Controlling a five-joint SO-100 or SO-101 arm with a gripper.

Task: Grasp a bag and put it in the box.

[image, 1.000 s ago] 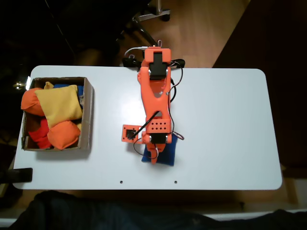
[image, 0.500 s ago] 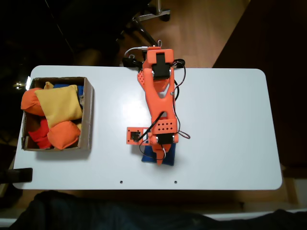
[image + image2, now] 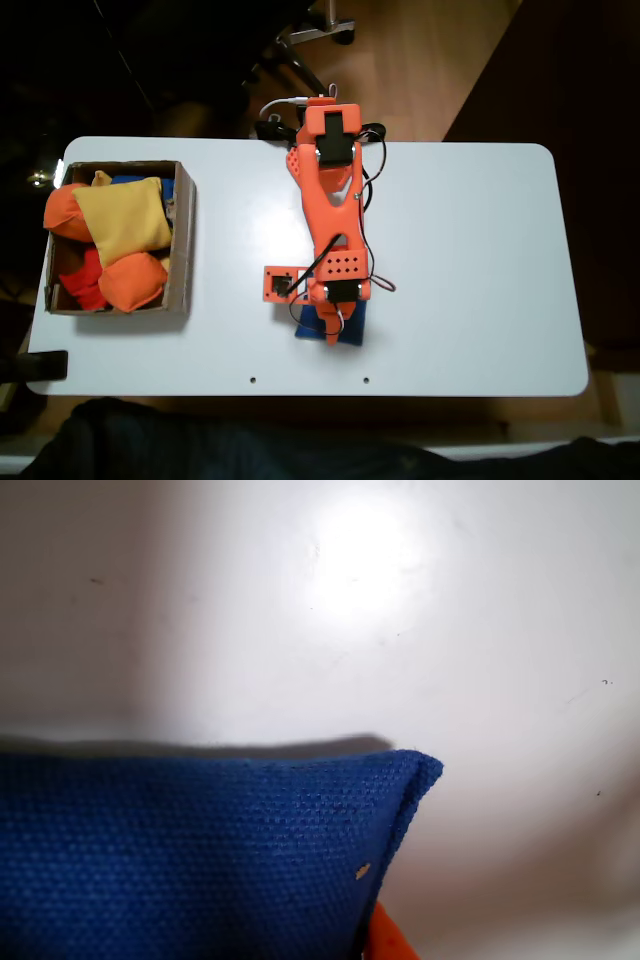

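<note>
Fixed view: the orange arm reaches down over the blue bag [image 3: 349,330] near the front edge of the white worktop [image 3: 470,260], its tool [image 3: 330,328] on the bag; whether it pinches cannot be told. The box [image 3: 185,240], well apart at left, holds yellow and orange bags.

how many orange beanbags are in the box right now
2 are clear in the fixed view: one orange beanbag at the upper left of the box, another at the lower middle. A red one lies between; more may be buried.
</note>
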